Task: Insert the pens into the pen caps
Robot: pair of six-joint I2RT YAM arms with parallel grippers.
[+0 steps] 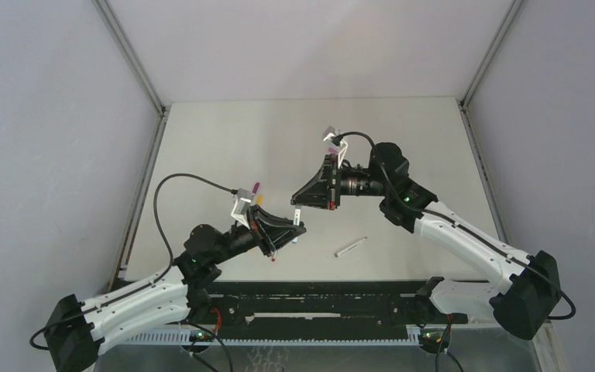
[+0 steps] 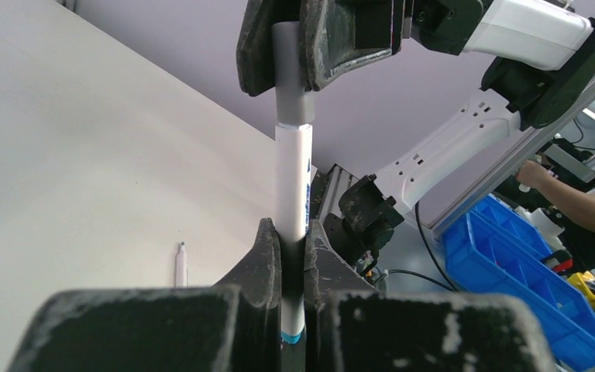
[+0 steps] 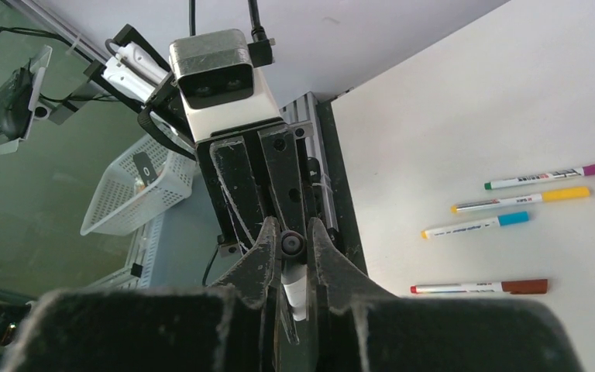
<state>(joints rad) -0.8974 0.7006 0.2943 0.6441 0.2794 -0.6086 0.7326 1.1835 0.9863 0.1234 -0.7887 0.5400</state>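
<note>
Left gripper (image 2: pixel 290 236) pinches white pen (image 2: pixel 293 170), upright, capped end at 12 o'clock; right gripper (image 2: pixel 290 54) clamps grey cap (image 2: pixel 293 101). Right wrist view alone shows four capped pens (image 3: pixel 476 225) in full.

Top view overhead, wrist views close, facing each other, sharing pen (image 2: pixel 293 186)

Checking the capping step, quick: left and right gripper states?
Left gripper: shut on the pen.
Right gripper: shut on the cap.
</note>
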